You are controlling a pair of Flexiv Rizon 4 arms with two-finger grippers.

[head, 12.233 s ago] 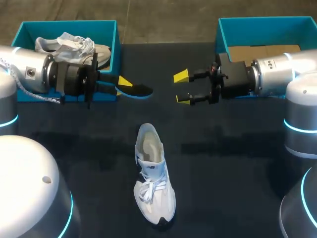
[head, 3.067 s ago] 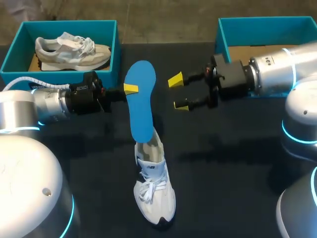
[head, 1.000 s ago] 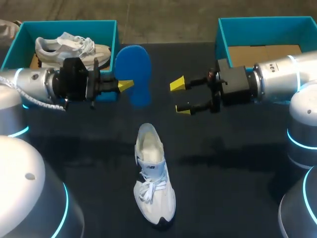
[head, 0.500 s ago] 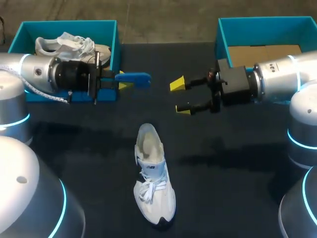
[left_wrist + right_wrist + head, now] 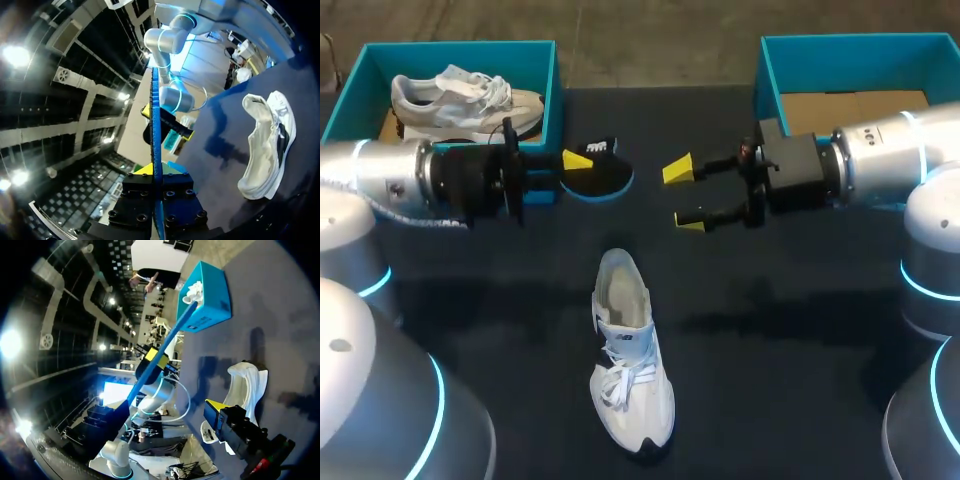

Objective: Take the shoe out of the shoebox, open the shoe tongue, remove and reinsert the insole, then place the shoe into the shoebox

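Left gripper (image 5: 577,163) pinched on insole (image 5: 600,180); right gripper (image 5: 683,196) spread wide, empty.
Shoe (image 5: 630,365) lies on table (image 5: 770,330), nearer me than both grippers, long axis fore-aft, heel opening toward insole; right gripper judged slightly nearer.

Shoe: white lace-up sneaker (image 5: 630,360), standing on its sole, heel toward the boxes, well apart from them.
Insole: blue foam insole (image 5: 605,178), dark face up, raised beyond the heel, possibly tilted.
Shoebox: open teal cardboard shoebox (image 5: 850,45), far right, brown floor showing.
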